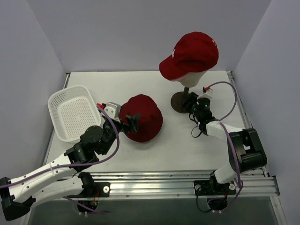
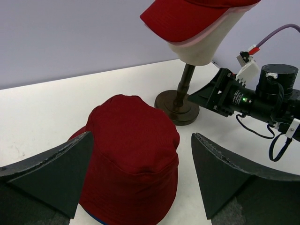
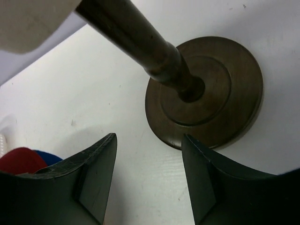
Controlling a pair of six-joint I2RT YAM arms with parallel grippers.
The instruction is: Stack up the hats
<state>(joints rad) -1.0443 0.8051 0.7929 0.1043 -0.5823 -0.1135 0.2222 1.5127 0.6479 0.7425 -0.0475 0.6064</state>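
A dark red bucket hat [image 1: 143, 119] [image 2: 133, 159] lies on the table, and a thin blue edge [image 2: 95, 219] shows under its brim. My left gripper [image 1: 132, 121] [image 2: 141, 136] is open, high over the table and not touching the hat. A red cap [image 1: 191, 54] [image 2: 187, 16] sits on the cream mannequin head [image 2: 201, 49], with a pink rim [image 2: 213, 32] peeking out beneath it. My right gripper [image 1: 190, 104] [image 3: 149, 137] is open and empty, low over the table just in front of the stand's round wooden base [image 3: 206, 91].
A white mesh basket [image 1: 72, 112] lies tilted at the left, close to my left arm. The stand's dark post [image 3: 140, 42] rises from the base [image 1: 179, 102]. Purple-grey walls close in the back and both sides.
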